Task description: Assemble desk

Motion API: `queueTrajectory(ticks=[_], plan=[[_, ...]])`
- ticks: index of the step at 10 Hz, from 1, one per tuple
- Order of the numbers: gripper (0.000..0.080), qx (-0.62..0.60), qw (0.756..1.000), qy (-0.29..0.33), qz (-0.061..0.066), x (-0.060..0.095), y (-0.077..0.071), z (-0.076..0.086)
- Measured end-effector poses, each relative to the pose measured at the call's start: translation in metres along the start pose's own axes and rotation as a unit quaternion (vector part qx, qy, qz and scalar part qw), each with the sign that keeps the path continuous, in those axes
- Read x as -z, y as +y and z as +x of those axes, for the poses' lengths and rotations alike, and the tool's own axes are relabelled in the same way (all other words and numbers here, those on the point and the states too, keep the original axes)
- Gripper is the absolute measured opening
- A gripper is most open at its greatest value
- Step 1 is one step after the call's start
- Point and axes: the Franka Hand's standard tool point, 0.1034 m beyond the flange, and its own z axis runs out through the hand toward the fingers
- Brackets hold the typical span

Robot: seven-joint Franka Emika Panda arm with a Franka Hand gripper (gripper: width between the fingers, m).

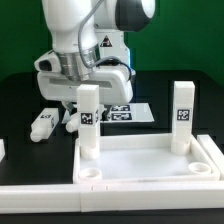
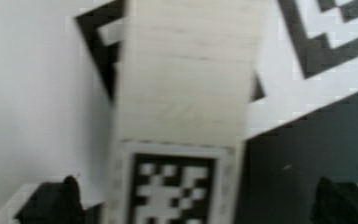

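Exterior view: gripper (image 1: 88,92) sits behind the upright leg (image 1: 89,125), which stands at the tabletop's (image 1: 150,165) far corner on that view's left, long axis vertical.
Wrist view: another leg runs centred between spread fingertips (image 2: 60,200), with gaps on both sides and nothing gripped.

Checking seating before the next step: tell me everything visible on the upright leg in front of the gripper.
The leg is a short white plastic post, flat-sided, with a black-and-white square tag on its face. It stands upright in the tabletop's far corner on the exterior view's left. The open gripper straddles another leg behind it; the fingers stand clear of both sides. Seating depth is not visible.
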Motion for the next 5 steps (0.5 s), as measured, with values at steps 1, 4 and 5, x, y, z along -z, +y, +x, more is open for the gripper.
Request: queueTrajectory(ticks=[1,4,5], plan=[[0.0619,0.007,1.000,0.000,0.000,0.000,0.001,0.000],[0.0282,0.080,0.997,-0.005,-0.004,0.002,-0.004,-0.001],[0.0282,0.149,0.989,-0.003,-0.011,0.012,-0.016,0.000]])
